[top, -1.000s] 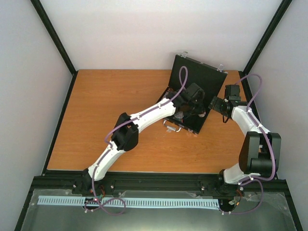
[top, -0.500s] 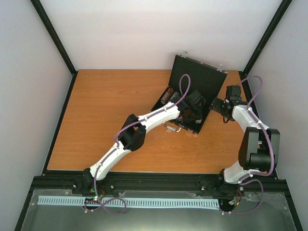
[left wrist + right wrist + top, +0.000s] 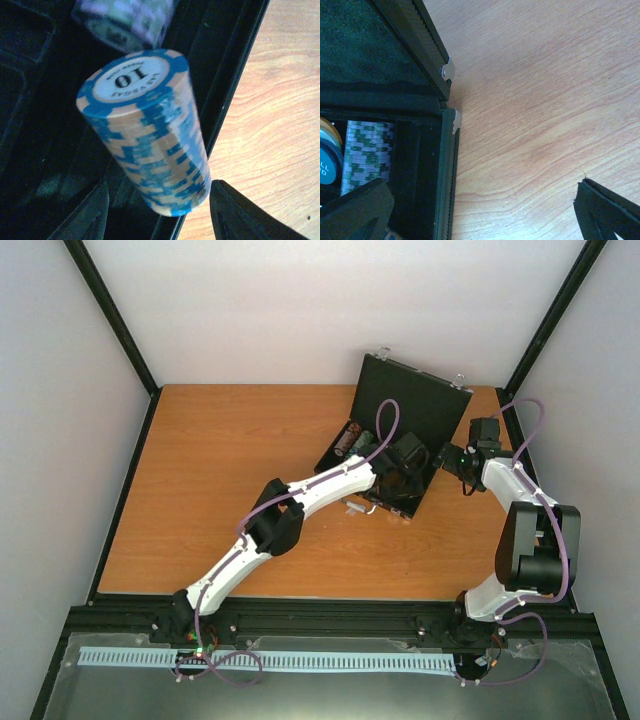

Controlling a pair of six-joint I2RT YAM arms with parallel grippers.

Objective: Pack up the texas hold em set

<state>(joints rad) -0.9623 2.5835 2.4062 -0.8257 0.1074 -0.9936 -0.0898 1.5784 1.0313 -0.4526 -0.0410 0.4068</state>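
The left tool point(image 3: 157, 215) straddles the blue chip stack point(image 3: 150, 145) with its jaws set wider than the stack. A gap shows on the 9 o'clock side, so treat the stack as unclamped. The right tool point(image 3: 480, 215) stands wide and holds nothing, just beside the 3 o'clock corner of the case point(image 3: 420, 400). The case lies open at 1 o'clock on the tabletop point(image 3: 220, 470).

Hazards
- The blue chip stack lies tilted, with its near end against the rim point(image 3: 227, 85). You cannot tell whether it sits in a slot. A finger brushing it during withdrawal can fan the chips and send some over the rim onto the tabletop.
- The lid point(image 3: 365, 50) stands raised at 12 o'clock. A knock from either arm may drop it onto the left arm.

Clearance
- Left tool: a second stack point(image 3: 125, 20) lies close at 12 o'clock and the rim lies at 3 o'clock. Back out along the tool's own axis.
- Right tool: bare tabletop lies open from 12 to 5 o'clock.
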